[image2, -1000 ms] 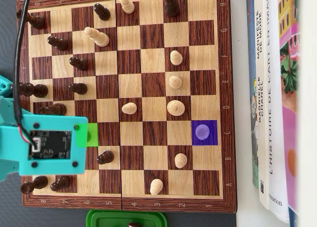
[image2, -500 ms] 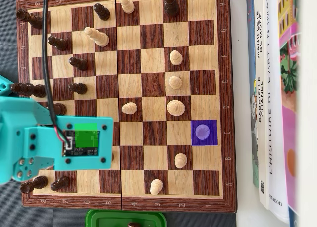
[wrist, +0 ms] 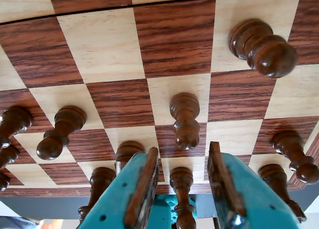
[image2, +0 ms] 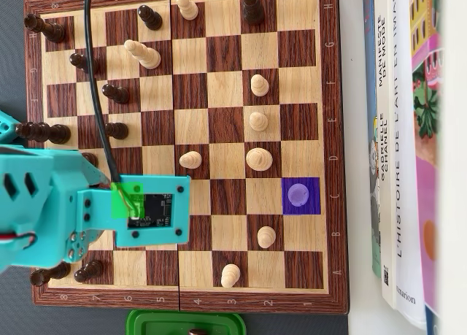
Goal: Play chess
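Note:
The wooden chessboard (image2: 226, 54) carries dark pieces on its left half and light pieces (image2: 259, 158) towards the right in the overhead view. One square is tinted purple (image2: 310, 207) with a pale piece on it, and a green tint (image2: 122, 203) shows by the arm. My teal arm (image2: 149, 211) hangs over the lower left squares and hides the fingers there. In the wrist view my gripper (wrist: 183, 150) is open. A dark pawn (wrist: 181, 186) shows between the brown pads (wrist: 144, 184) with gaps on both sides. Another dark pawn (wrist: 185, 120) stands just beyond the fingertips.
Books (image2: 408, 152) lie along the board's right edge. A green container (image2: 146, 324) holding a dark piece sits below the board. A black cable (image2: 91, 72) crosses the left columns. More dark pieces (wrist: 60, 131) (wrist: 263, 47) stand to either side of the fingers.
The arm has swung to the right across the lower left squares. It now covers the dark pawn that stood beside it one second ago.

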`<state>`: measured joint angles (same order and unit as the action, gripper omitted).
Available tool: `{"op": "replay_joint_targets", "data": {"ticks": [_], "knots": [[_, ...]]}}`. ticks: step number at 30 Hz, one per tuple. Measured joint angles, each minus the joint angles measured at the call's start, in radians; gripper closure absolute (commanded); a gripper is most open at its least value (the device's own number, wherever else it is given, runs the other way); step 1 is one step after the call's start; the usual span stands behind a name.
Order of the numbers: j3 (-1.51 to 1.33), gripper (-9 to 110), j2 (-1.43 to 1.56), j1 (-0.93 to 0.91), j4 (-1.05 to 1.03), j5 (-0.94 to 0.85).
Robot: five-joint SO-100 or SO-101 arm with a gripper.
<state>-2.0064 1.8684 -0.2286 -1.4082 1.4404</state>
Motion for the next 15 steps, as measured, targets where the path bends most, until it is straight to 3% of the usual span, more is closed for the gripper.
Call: {"op": "replay_joint_targets", "data": {"ticks": [15], "knots": [[0.009,86,-0.103,-0.006,0.029,0.0]]}}
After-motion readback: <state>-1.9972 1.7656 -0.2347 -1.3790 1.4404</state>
